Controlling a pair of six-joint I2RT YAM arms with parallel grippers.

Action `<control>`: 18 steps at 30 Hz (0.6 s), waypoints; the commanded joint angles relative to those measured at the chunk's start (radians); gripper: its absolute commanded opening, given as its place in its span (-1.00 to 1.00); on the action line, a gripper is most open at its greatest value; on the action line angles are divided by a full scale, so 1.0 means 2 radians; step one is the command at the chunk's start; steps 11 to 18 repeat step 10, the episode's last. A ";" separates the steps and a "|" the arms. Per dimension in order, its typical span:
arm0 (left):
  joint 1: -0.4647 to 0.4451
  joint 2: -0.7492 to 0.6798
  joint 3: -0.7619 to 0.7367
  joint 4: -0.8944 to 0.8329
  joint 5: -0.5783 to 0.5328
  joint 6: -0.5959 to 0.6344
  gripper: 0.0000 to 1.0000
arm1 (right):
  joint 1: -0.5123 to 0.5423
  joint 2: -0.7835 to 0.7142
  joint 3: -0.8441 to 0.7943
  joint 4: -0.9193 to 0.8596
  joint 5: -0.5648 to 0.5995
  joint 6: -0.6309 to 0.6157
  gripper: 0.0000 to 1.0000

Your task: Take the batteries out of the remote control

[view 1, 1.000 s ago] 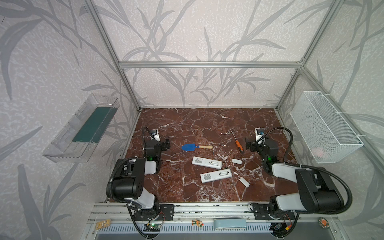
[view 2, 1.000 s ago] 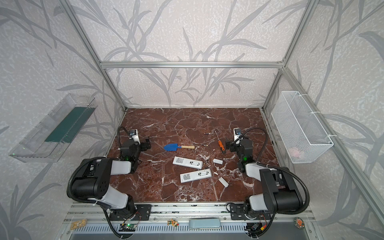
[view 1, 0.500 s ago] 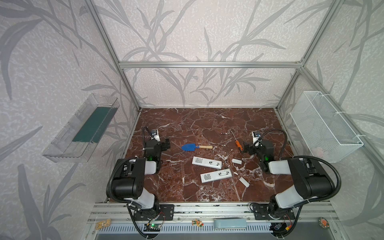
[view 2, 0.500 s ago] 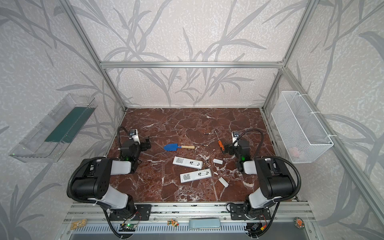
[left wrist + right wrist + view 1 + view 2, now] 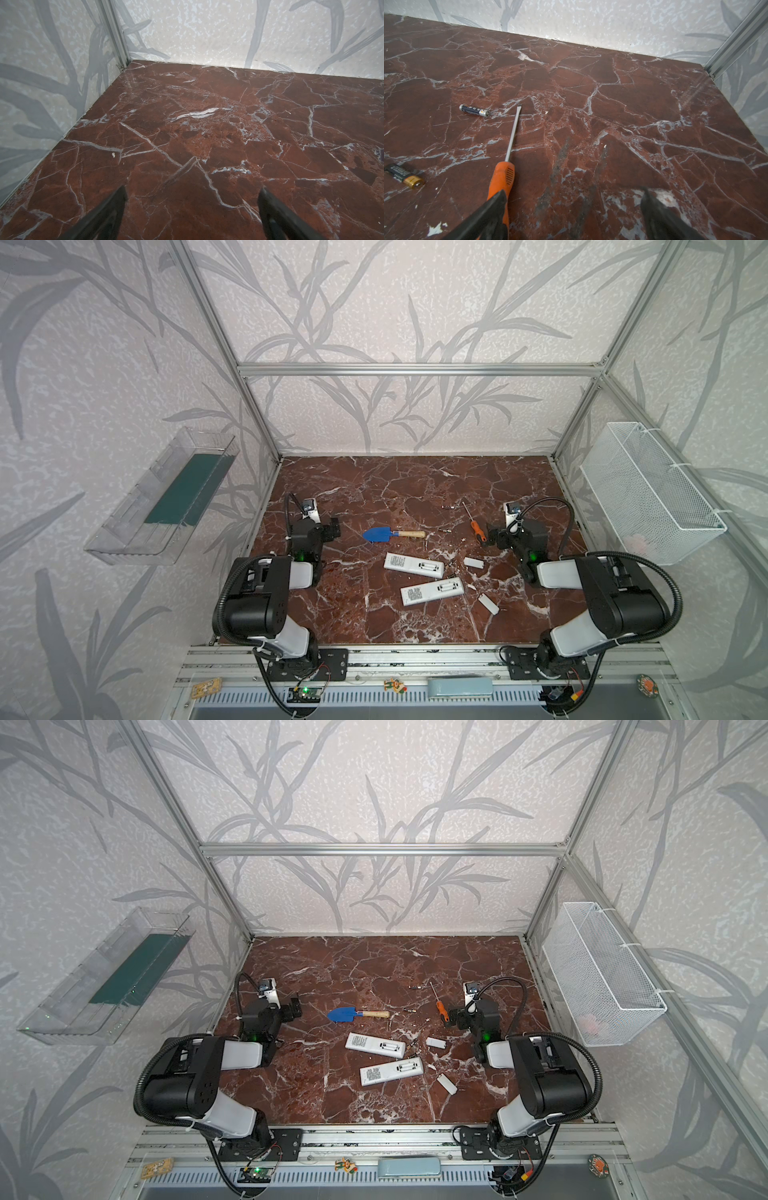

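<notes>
Two white remote controls [image 5: 413, 565] [image 5: 432, 591] lie back up mid-table with their bays uncovered. Loose batteries lie on the marble: one [image 5: 474, 110] by the screwdriver's tip, another [image 5: 404, 175] nearer; in a top view they appear as small dark cells [image 5: 447, 507] [image 5: 444, 531]. My right gripper [image 5: 573, 190] is open low over the table, one finger [image 5: 494, 205] overlapping the orange screwdriver handle [image 5: 503, 176], nothing between the jaws. At the left side of the table my left gripper [image 5: 193, 190] is open over bare marble.
A blue trowel with a wooden handle [image 5: 390, 534] lies left of the screwdriver [image 5: 473, 524]. Two small white covers [image 5: 473, 561] [image 5: 488, 604] lie right of the remotes. A clear bin [image 5: 162, 497] hangs on the left wall, a wire basket [image 5: 648, 493] on the right.
The right arm has shifted its elbow and its gripper has moved slightly down toward the table. The left arm has not moved.
</notes>
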 commanded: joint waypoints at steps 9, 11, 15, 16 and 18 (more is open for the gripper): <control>-0.002 0.005 -0.003 0.012 -0.007 0.007 0.99 | -0.002 -0.011 0.011 0.002 -0.001 -0.002 0.98; -0.002 0.005 -0.003 0.012 -0.009 0.008 0.99 | -0.002 -0.011 0.011 0.002 -0.001 -0.002 0.98; -0.002 0.005 -0.003 0.012 -0.009 0.008 0.99 | -0.002 -0.011 0.011 0.002 -0.001 -0.002 0.98; -0.002 0.005 -0.003 0.012 -0.009 0.008 0.99 | -0.002 -0.011 0.011 0.002 -0.001 -0.002 0.98; -0.002 0.005 -0.003 0.012 -0.009 0.008 0.99 | -0.002 -0.011 0.011 0.002 -0.001 -0.002 0.98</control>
